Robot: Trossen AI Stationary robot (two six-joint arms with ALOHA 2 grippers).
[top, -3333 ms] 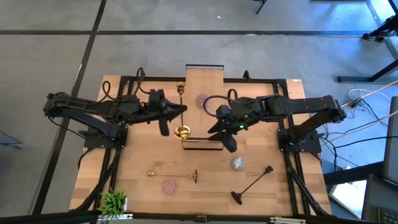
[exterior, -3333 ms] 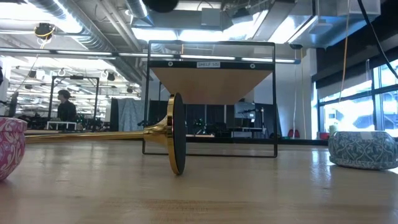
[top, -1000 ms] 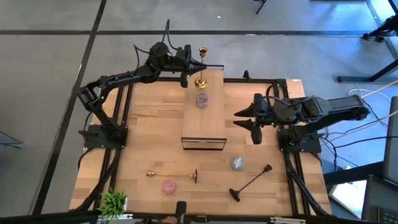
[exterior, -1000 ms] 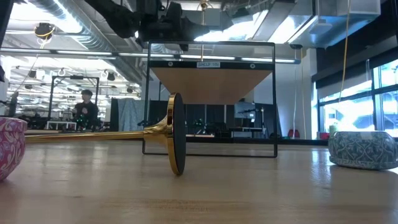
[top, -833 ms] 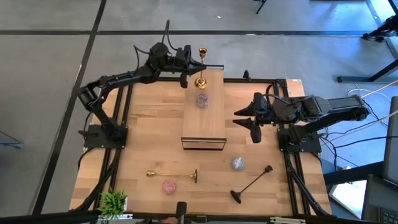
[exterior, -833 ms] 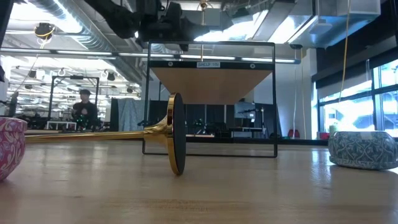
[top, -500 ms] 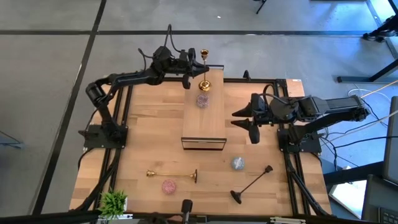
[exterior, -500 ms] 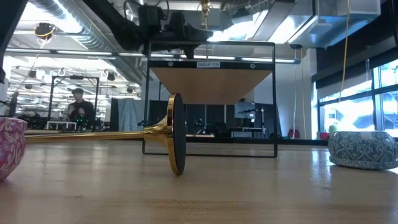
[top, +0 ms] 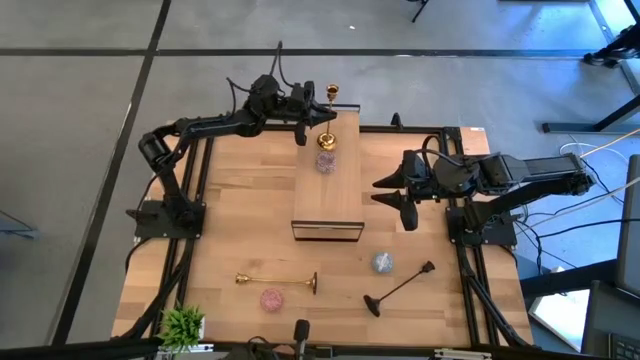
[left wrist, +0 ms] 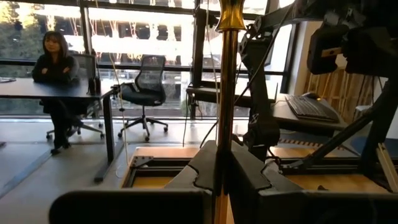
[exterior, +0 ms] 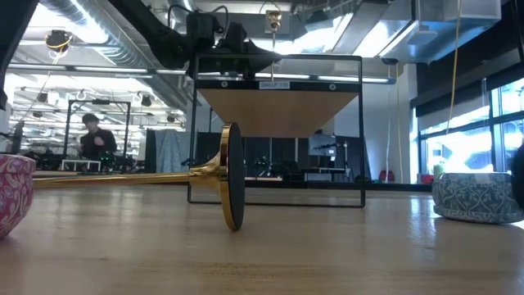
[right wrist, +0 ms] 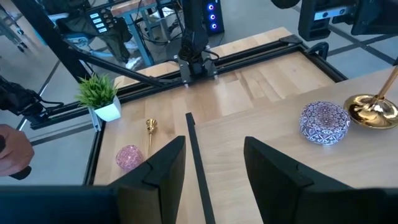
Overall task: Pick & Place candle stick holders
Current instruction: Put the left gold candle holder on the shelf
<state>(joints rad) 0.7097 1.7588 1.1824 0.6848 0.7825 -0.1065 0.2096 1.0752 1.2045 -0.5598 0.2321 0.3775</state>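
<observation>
1. High view: left gripper (top: 312, 117) at the far end of the raised wooden shelf (top: 328, 200), fingers clamped on the stem of an upright gold candle stick holder (top: 328, 130) whose round base sits over the shelf top, just beside a purplish cup (top: 325, 161). Right gripper (top: 390, 191) hanging beside the shelf's right edge, fingers partly spread, holding nothing. On the table (top: 220, 240): a second gold holder (top: 278, 281) lying flat, a pink cup (top: 271, 298) just beside it, a blue cup (top: 382, 262), a black holder (top: 398, 288) lying tilted, a green plant (top: 183, 324) at the near-left corner.

2. Low view: flat-lying gold holder (exterior: 221, 176) close up, base toward the camera; pink cup (exterior: 15, 192) at left, blue cup (exterior: 476, 197) at right; left gripper (exterior: 260, 56) above the shelf's top bar, gripping the thin stem.

3. Left wrist view: gold stem (left wrist: 225, 99) standing upright, pinched between the closed fingers (left wrist: 202, 171). A seated person (left wrist: 55, 68) in the room beyond.

4. Right wrist view: half-open fingers (right wrist: 165, 165), nothing between them; purplish cup (right wrist: 324, 122) and the gold base (right wrist: 373, 111) on the shelf; pink cup (right wrist: 129, 156) and plant (right wrist: 101, 94) farther off.
</observation>
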